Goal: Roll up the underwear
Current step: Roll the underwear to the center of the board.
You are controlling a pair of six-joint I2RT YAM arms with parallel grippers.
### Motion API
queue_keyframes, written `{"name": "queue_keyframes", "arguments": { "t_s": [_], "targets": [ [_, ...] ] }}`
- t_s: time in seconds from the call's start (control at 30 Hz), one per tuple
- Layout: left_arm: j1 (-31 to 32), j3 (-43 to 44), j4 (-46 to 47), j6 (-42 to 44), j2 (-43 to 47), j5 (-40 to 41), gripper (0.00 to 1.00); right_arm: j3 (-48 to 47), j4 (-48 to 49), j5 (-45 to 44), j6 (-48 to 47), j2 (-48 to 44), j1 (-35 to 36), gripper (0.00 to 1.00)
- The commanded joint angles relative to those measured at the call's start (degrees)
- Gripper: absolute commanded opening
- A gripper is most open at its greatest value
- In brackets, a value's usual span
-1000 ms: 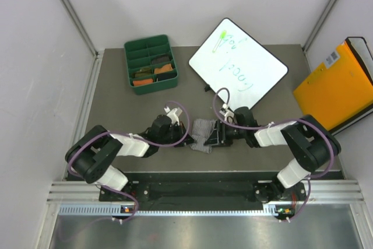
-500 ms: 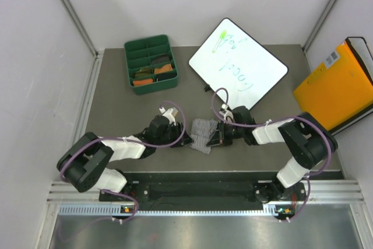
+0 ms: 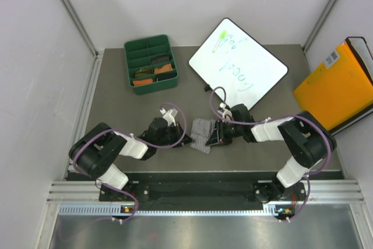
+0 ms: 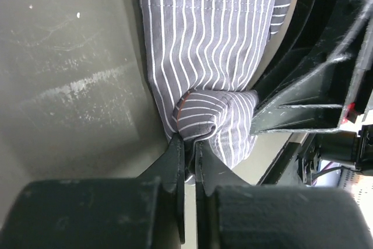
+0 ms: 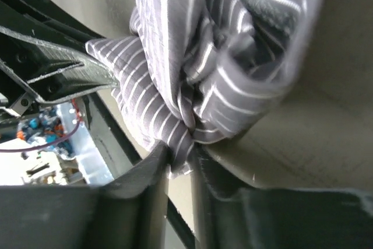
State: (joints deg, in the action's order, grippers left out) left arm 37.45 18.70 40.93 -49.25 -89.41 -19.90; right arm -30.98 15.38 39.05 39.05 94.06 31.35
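Striped underwear [image 3: 201,135] is lying mid-worktop [image 3: 128,109], between the two claws, same spot as 1.0 s ago.

Left claw [image 3: 185,139] is coming in from 9 o'clock and is clamped on the near-left edge of the cloth. In the left wrist view the fingers [image 4: 175,161] are almost together, with a rolled-over fold of the underwear [image 4: 204,56] pinched at the tips of the left claw [image 4: 190,144].

Right claw [image 3: 213,136] is coming in from 3 o'clock. In the right wrist view it [image 5: 182,151] is squeezing a bunched fold of the underwear [image 5: 192,86] between its fingers [image 5: 152,161], with only a narrow gap, filled by cloth.

Versus 1.0 s ago:
- The right claw is sitting in about the same spot over the cloth.
- The left wrist is sitting slightly further toward 8 o'clock.
- The left elbow swung out toward 7 o'clock at 0.5 s ago and is now back in near the base.
- The cloth outline is staying about the same, with the far part still flat and striped and the near edge gathered into a roll between both claws.

The green tray [image 3: 133,48] at 11 o'clock, holding dark and orange bundles [image 3: 152,73], is unchanged. So are the whiteboard [image 3: 239,65] at 1 o'clock and the orange folder [image 3: 335,86] at 3 o'clock.
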Motion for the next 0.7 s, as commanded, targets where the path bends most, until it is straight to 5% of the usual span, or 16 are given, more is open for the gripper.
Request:
{"name": "queue_keyframes", "arguments": {
  "t_s": [0.0, 0.17, 0.47, 0.67],
  "targets": [
    [0.2, 1.5, -8.2, 0.4, 0.1, -1.4, 0.0, -4.2, -8.8, -7.0, -8.5, -5.4, 0.6, 0.37],
    [-1.9, 6.8, -26.4, 4.8, 3.4, -6.6, 0.0, -9.4, -22.3, -20.0, -21.7, -18.7, 5.8, 0.64],
    [-5.5, 11.2, -44.2, 10.2, 2.9, -18.4, 0.0, -9.5, -15.7, -42.2, -38.1, -20.2, 30.9, 0.68],
    [-7.0, 13.0, -49.4, 12.5, 3.3, -19.0, 0.0, -8.8, -12.2, -50.6, -42.0, -16.5, 40.6, 0.68]
  ]
}}
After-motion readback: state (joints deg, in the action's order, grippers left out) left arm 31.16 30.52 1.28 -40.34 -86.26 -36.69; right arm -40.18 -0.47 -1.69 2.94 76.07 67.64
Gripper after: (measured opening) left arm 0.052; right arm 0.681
